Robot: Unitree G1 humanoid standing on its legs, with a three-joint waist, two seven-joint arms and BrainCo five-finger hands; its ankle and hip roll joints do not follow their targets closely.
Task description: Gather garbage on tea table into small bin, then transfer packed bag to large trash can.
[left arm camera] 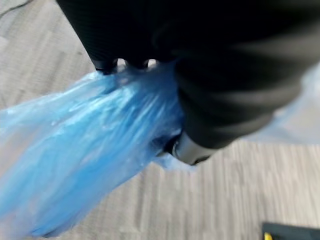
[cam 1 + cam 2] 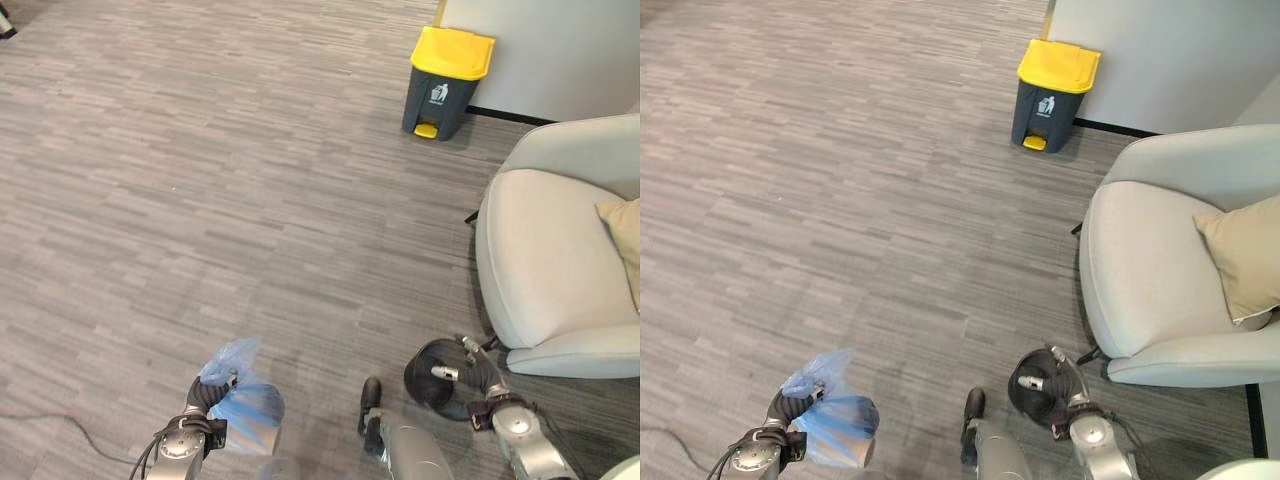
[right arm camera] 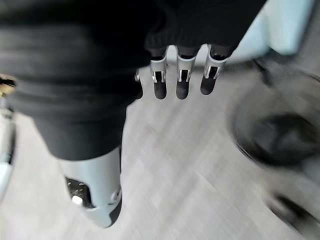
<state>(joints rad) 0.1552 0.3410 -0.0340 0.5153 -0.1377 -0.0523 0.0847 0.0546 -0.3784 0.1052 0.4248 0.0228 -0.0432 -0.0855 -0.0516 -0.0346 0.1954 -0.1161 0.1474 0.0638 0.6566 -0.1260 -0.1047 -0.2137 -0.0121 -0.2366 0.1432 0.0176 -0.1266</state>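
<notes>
My left hand (image 2: 203, 392) grips the gathered neck of the blue bag (image 2: 245, 405), which hangs low over the carpet. My right hand (image 3: 182, 75) hangs empty, fingers relaxed. Beyond the armchair (image 2: 560, 260), the yellow-lidded trash can (image 2: 448, 82) stands by the wall.

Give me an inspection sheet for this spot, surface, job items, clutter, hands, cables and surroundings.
Surface: grey striped carpet floor.
Job's things: blue plastic bag, bunched at its neck; large trash can with yellow lid closed, far ahead by the wall.
Clutter: nothing seen.
Hands: left hand shut on the bag; right hand holds nothing, fingers straight.
Cables: thin dark cable on the carpet at left.
Surroundings: light armchair with tan cushion at right, pale wall behind.
</notes>
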